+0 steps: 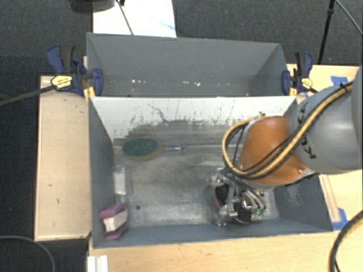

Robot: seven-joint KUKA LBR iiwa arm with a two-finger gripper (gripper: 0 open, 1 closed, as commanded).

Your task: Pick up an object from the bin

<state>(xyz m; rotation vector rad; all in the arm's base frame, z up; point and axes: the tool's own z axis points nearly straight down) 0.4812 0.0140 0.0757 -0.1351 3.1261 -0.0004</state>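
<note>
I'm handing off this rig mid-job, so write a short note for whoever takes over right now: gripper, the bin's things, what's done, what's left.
Gripper: low over the floor of the bin, at the view's lower right; whether it has anything cannot be told.
Things: green oval brush at the floor's upper left; small clear item by the left wall; purple and white thing in the lower left corner. All lie well apart from the gripper.
Done: arm is down in the bin; nothing seen lifted.
Left: grasp one thing, lift it out.

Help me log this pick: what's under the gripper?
A dark shape shows beneath the gripper, near the bin's front wall. The orange wrist cover hides the rest; its kind is unclear.
</note>
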